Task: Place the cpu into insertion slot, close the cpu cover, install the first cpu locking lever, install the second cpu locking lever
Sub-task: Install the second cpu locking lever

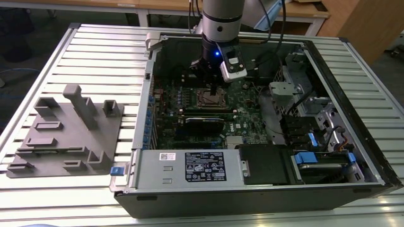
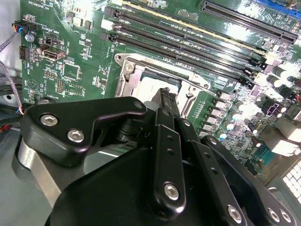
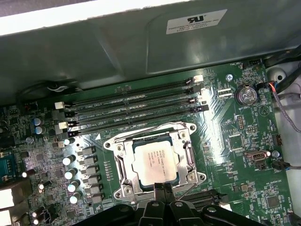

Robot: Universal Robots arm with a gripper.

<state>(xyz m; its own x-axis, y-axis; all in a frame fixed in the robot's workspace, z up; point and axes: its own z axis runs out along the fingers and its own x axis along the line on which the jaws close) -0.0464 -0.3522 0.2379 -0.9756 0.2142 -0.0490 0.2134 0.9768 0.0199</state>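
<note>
Sitting in the insertion slot [image 3: 154, 162]: cpu [image 3: 153, 162], cover [image 3: 188, 155] framing it. Gripper [image 3: 162, 189] hovering at slot's edge, fingers pinched together, gripping nothing. Memory slots [image 3: 136, 106] lying just beside. Black linkage blocking the second wrist view.

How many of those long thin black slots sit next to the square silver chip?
About 8, lying side by side as two banks along two opposite edges of the chip in its socket. The hand is at one of these edges. One bank shows beside it.
</note>
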